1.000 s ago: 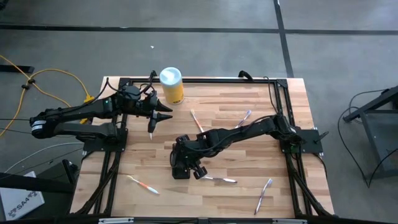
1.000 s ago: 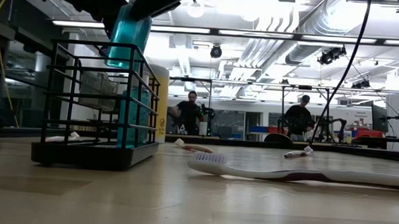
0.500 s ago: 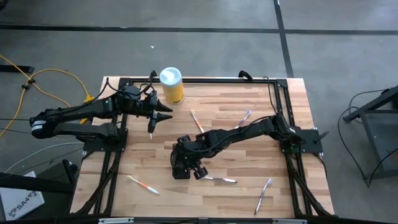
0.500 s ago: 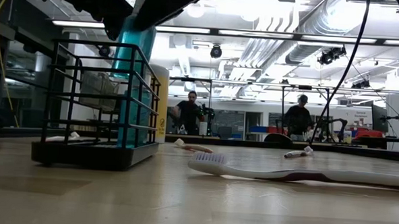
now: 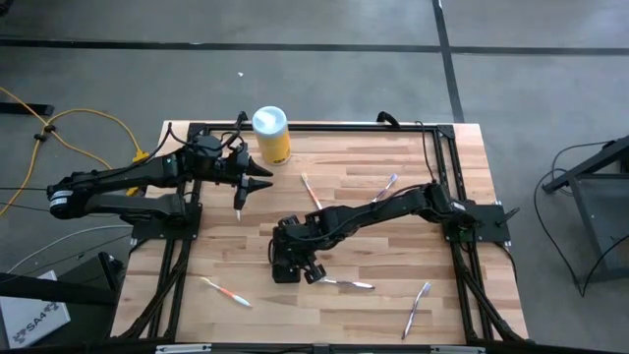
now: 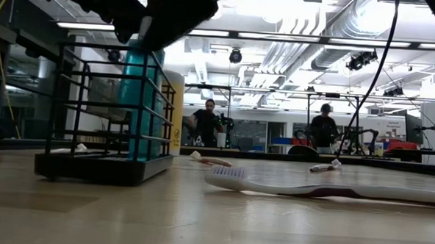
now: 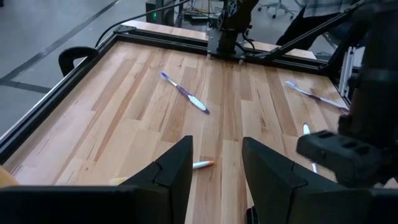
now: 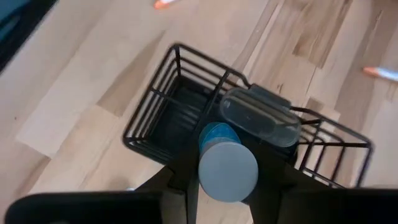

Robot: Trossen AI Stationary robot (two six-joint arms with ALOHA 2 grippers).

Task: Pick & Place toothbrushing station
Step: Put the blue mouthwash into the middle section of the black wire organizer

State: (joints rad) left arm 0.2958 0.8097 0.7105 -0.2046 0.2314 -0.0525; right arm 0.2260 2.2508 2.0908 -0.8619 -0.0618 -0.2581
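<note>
Two arms over the wooden table, and the action is on the right one: the right gripper sits directly above the toothbrushing station, a black wire rack standing near the table's middle. Its fingers pinch a teal tube with a grey cap, upright inside the rack beside a clear cup. The left gripper hovers near the yellow canister, fingers spread, nothing between them. Toothbrushes lie scattered around, one just beside the rack.
</note>
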